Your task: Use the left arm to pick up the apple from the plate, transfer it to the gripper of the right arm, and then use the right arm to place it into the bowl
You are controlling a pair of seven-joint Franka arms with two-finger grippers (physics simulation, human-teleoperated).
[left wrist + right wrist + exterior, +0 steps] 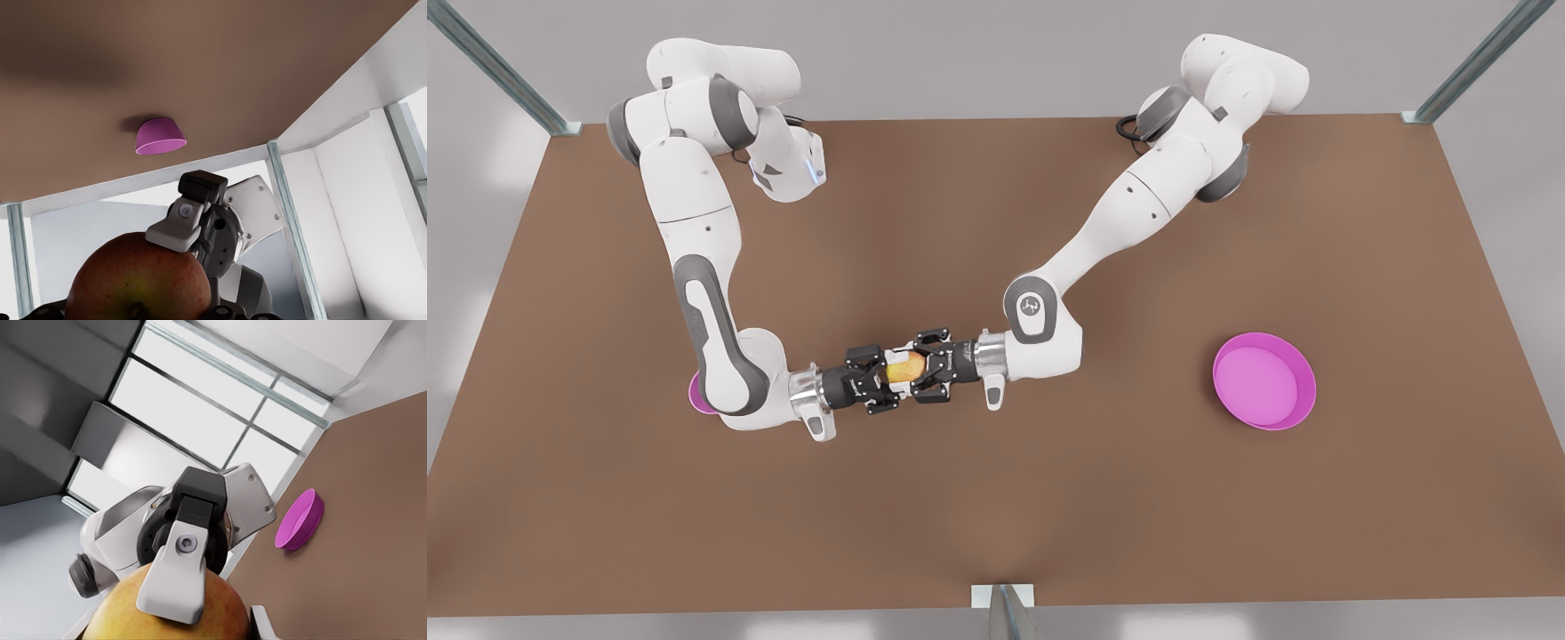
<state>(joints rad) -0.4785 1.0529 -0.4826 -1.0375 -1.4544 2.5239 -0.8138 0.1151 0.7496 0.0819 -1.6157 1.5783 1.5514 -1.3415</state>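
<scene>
Front view: our left gripper and right gripper both pinch the apple above the bench for handover

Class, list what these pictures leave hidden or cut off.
- bowl: in the front view, mostly hidden behind the right arm.
- apple: in the front view, largely covered by the left tool and right tool; in both wrist views, cut off by the picture's edge.
</scene>
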